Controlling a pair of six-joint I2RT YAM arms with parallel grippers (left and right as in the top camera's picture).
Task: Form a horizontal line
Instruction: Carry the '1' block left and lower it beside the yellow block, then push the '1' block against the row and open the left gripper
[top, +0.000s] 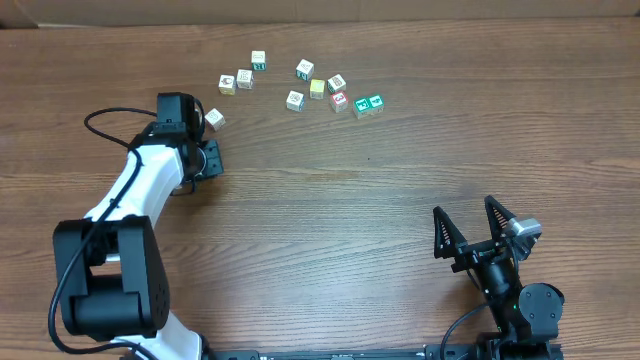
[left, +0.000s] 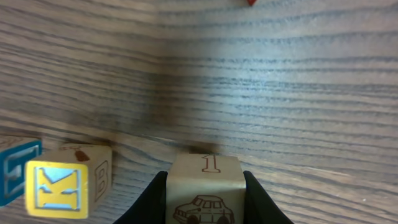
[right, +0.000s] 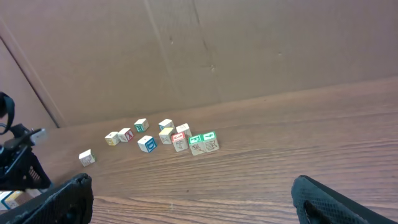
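One whitish cube (left: 203, 180) in the left tool (top: 211, 120), tight, near the other cubes (top: 295, 100); right tool (top: 464, 207) wide open, well apart.

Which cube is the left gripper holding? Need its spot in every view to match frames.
Overhead: car cube, left of centre, mostly hidden under the left gripper.
Left wrist: bottom centre, clamped in the left gripper, a "1" above a car drawing.
Right wrist: at the left gripper's fingertips, lower left edge, mostly hidden.
Shared landmark: green cube pair at the cluster's right end in overhead and right wrist; not in left wrist.
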